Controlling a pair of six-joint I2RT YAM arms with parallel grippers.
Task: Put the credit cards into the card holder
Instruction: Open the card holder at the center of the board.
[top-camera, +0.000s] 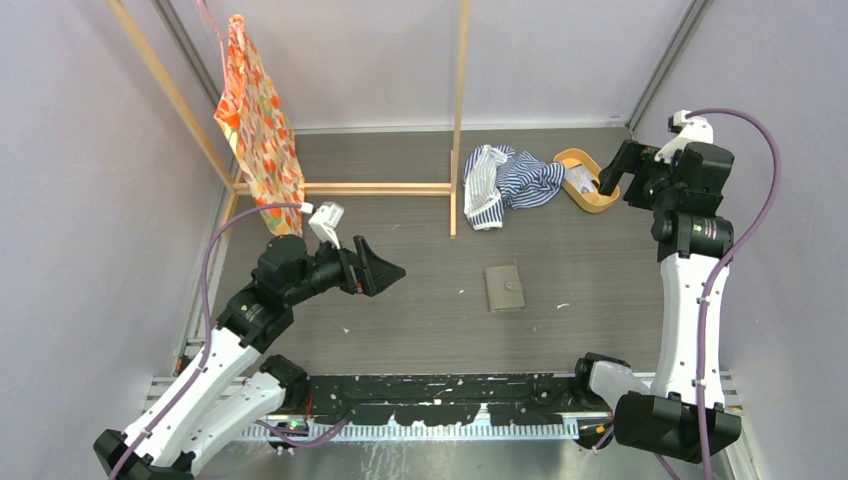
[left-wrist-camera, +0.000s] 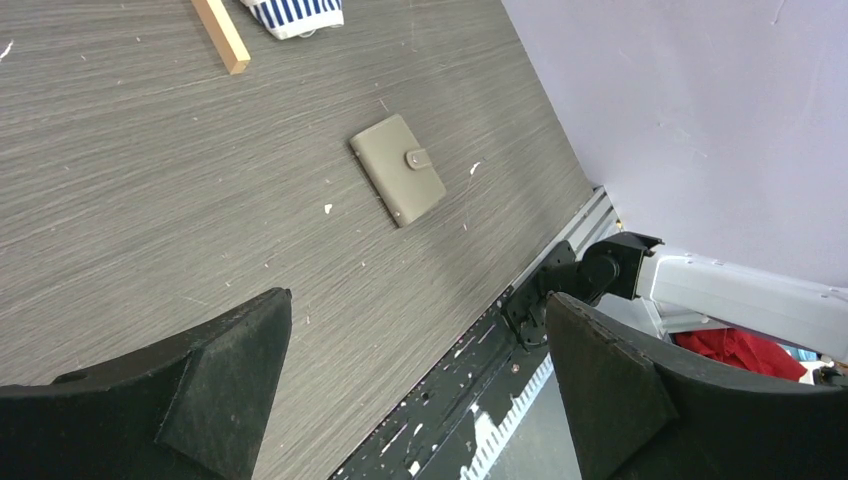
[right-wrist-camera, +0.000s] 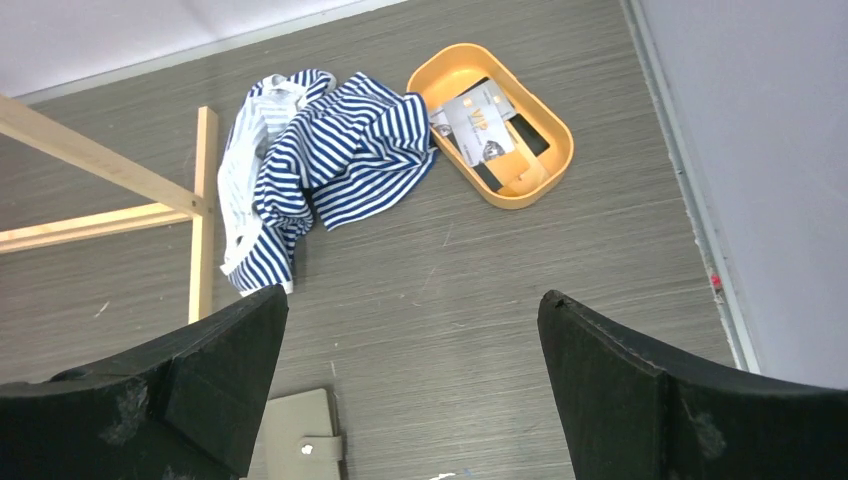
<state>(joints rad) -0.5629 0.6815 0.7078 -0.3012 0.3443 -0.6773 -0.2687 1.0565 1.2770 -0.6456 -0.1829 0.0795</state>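
The card holder (top-camera: 504, 288), a grey-taupe wallet with its tab snapped shut, lies flat in the middle of the table; it also shows in the left wrist view (left-wrist-camera: 398, 168) and at the bottom of the right wrist view (right-wrist-camera: 300, 435). The credit cards (right-wrist-camera: 478, 122), pale ones over a black one, lie inside the orange tray (right-wrist-camera: 563, 128) at the back right (top-camera: 597, 201). My left gripper (top-camera: 385, 268) hovers open to the left of the wallet, empty (left-wrist-camera: 418, 297). My right gripper (top-camera: 610, 176) hangs open beside the tray, nothing between its fingers (right-wrist-camera: 412, 295).
A blue-and-white striped cloth (top-camera: 510, 178) lies crumpled just left of the tray. A wooden frame (top-camera: 457, 120) stands at the back, with an orange patterned fabric (top-camera: 258, 120) hanging from it. A black rail (top-camera: 450, 400) runs along the near edge.
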